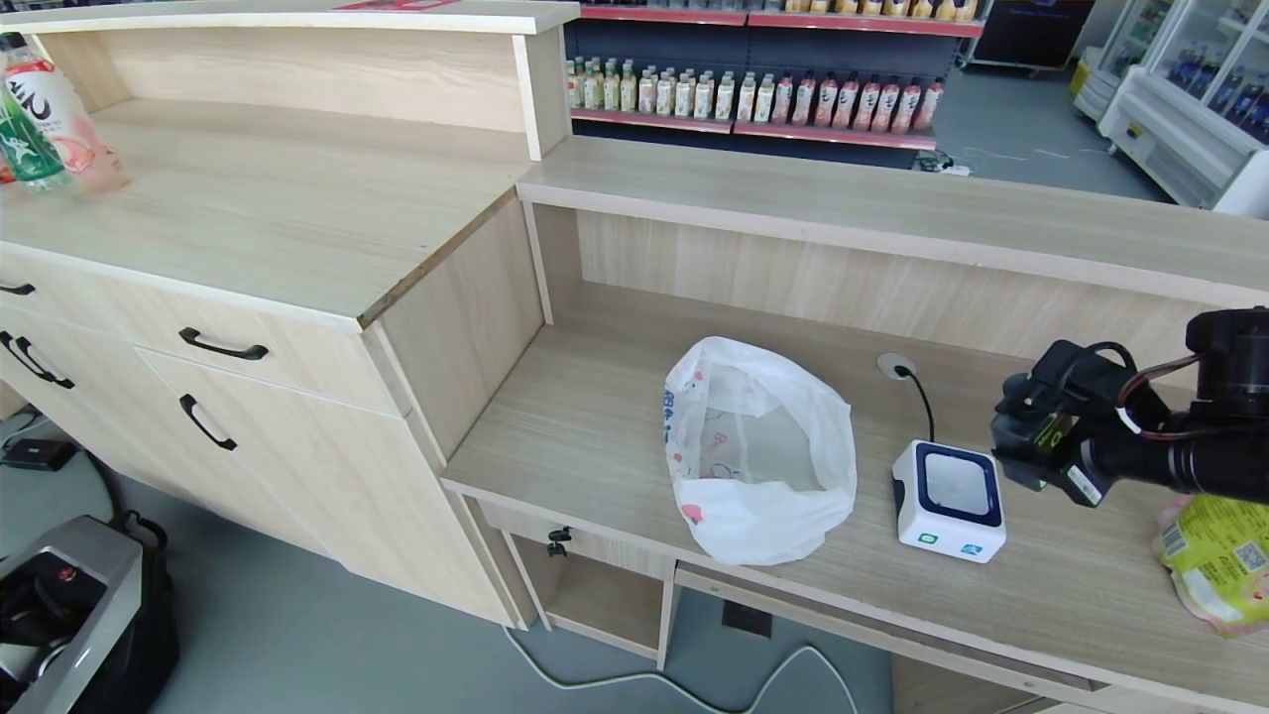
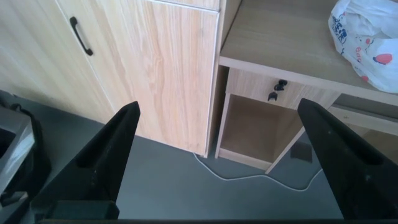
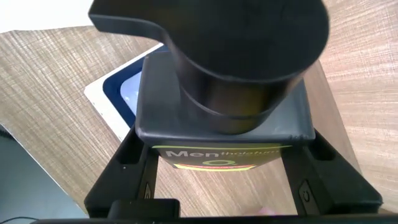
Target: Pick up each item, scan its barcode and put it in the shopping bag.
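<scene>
Right gripper [image 1: 1031,436], jaws clamped on a black bottle [image 3: 224,93], holds it close over the scanner [image 1: 950,496], likely presenting its barcode; left gripper [image 2: 219,109] is held higher, jaws wide.

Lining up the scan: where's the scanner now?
Head view: scanner sits on the lower counter, right of the shopping bag, just left of the right gripper.

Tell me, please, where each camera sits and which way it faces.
Head: up high, looking down at shopping bag, scanner and right tool.
Left wrist: raised, facing floor and cabinet door; open left tool frames it.
Right wrist: above the scanner, looking down along the gripped black bottle.
Shared: shopping bag in head and left wrist; scanner in head and right wrist.
</scene>
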Robot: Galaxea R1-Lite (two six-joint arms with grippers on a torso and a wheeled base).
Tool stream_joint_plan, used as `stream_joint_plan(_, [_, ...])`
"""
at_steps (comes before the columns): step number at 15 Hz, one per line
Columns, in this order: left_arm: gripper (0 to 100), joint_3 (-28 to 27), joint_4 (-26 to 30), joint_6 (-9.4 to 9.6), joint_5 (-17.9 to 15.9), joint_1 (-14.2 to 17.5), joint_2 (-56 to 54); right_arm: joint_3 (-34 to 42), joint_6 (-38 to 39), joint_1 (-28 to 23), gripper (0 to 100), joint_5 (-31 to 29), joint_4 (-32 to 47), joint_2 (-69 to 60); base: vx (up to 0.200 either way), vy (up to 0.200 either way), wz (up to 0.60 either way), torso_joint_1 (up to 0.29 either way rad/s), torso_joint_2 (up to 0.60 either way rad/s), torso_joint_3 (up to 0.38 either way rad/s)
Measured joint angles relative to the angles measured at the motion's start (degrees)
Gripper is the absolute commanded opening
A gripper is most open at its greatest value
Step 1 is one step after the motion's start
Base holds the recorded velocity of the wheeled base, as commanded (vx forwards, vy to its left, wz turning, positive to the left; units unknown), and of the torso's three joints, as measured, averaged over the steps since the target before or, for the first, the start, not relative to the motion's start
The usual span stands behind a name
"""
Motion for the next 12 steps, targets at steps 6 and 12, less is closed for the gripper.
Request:
stream_joint_plan(6, [100, 0.0, 0.0, -0.01, 0.0, 0.0, 0.0, 0.6, 0.5, 1.1, 0, 0.1, 0.2, 1.7, 0.000, 0.000, 0.00, 0.000, 0.00, 0.000])
stream_joint_plan(12, [100, 0.0, 0.0, 0.00, 0.0, 0.0, 0.0, 1.0, -0.9, 2.8, 0, 0.0, 0.1, 3.3, 0.000, 0.000, 0.00, 0.000, 0.00, 0.000])
